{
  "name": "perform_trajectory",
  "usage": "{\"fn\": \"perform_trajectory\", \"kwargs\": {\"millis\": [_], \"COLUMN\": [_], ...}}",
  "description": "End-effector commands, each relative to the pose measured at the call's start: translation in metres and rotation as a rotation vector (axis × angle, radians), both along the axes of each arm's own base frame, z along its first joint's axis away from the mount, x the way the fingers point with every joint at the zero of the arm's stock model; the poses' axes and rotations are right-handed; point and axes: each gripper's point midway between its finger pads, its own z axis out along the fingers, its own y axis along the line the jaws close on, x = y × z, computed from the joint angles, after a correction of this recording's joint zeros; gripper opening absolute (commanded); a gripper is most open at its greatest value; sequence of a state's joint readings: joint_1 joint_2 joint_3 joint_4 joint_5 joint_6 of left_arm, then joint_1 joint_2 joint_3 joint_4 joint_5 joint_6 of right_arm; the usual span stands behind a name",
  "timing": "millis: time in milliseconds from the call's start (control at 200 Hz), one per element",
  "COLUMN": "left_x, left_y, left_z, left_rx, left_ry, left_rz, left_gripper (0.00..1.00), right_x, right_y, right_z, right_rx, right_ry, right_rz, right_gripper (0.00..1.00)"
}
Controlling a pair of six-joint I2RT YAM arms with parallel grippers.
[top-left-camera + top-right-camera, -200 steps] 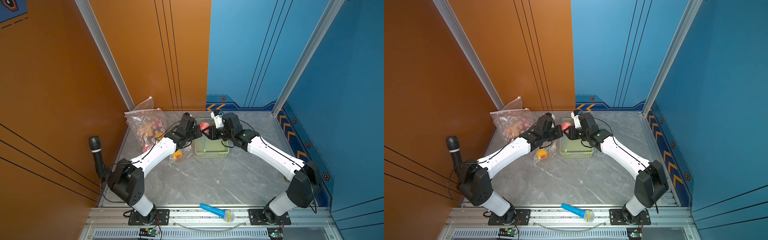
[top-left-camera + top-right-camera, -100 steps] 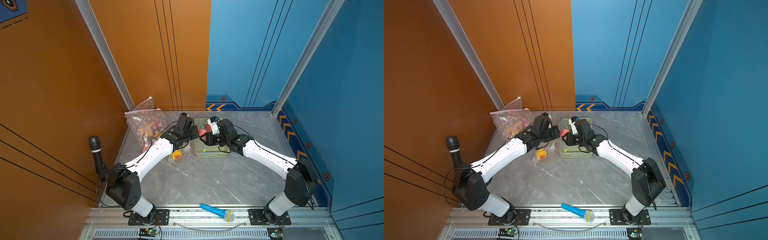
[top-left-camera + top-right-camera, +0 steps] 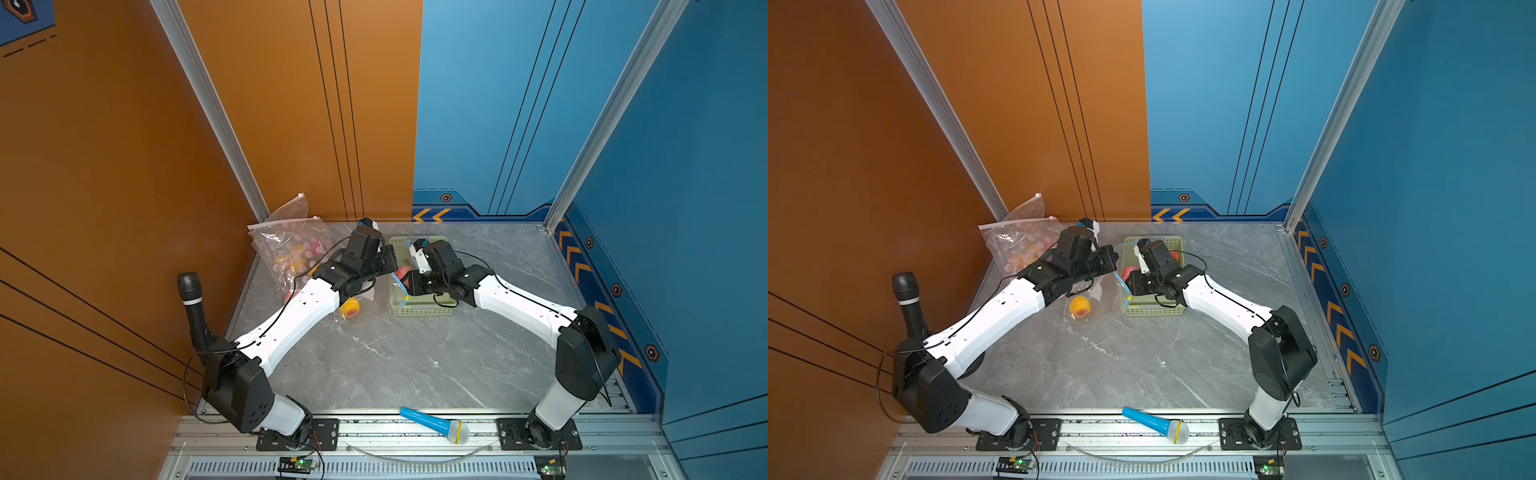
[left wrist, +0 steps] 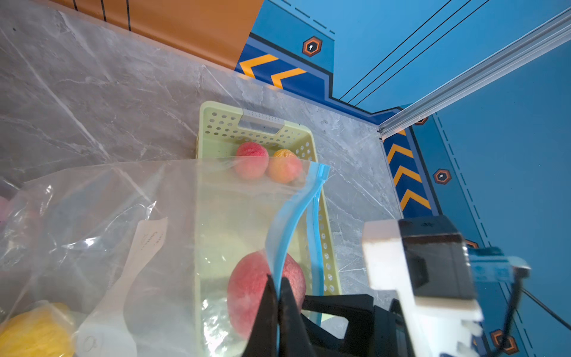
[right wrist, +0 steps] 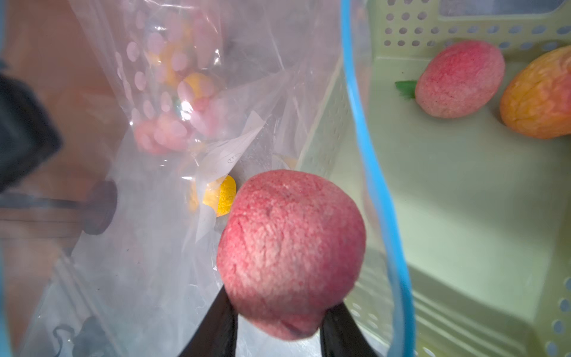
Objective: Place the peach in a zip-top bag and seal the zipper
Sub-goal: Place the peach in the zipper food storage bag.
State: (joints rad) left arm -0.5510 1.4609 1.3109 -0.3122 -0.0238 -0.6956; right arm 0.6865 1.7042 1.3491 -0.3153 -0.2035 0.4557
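The pink-red peach (image 5: 290,247) is clamped between the black fingers of my right gripper (image 5: 279,309), which is shut on it. It hangs at the open mouth of the clear zip-top bag (image 5: 154,247), just inside the blue zipper strip (image 5: 364,154). My left gripper (image 4: 278,278) is shut on that blue zipper strip (image 4: 290,216) and holds the mouth up over the basket's left edge. In both top views the peach (image 3: 401,274) (image 3: 1126,274) sits between the two wrists. A yellow fruit (image 3: 1079,306) and a paper slip lie inside the bag.
The pale green basket (image 3: 419,309) holds a second pink peach (image 5: 460,78) and an orange fruit (image 5: 537,95). A dotted bag of fruit (image 3: 291,245) leans in the back left corner. A black microphone (image 3: 191,299) stands at left; a blue one (image 3: 434,424) lies on the front rail.
My right gripper has carried the peach down, from above the basket to the bag's mouth. My left gripper has kept its hold on the zipper edge, shifting slightly.
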Motion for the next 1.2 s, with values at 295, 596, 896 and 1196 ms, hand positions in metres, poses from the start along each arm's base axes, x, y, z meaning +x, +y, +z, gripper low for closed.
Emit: {"fn": "perform_trajectory", "kwargs": {"millis": [295,596,896,1196], "left_x": [-0.005,0.0,0.001,-0.001], "left_y": [0.0,0.001,0.008,0.016], "left_z": [0.016,0.01,0.002,0.004], "left_rx": [0.013,-0.019,-0.02,-0.024], "left_ry": [-0.035,-0.024,-0.012,-0.025], "left_rz": [-0.01,0.0,0.026,0.056], "left_gripper": [0.0,0.0,0.0,0.0], "right_x": [-0.01,-0.012,0.01,0.055], "right_y": [0.009,-0.004,-0.06,-0.115], "right_z": [0.028,0.066,0.116,0.092], "right_rx": [-0.053,0.005,0.009,-0.085], "right_ry": [-0.051,-0.096,-0.207,-0.164], "right_rz": [0.059,0.026,-0.141,-0.296], "right_gripper": [0.56,0.72,0.72,0.72]}}
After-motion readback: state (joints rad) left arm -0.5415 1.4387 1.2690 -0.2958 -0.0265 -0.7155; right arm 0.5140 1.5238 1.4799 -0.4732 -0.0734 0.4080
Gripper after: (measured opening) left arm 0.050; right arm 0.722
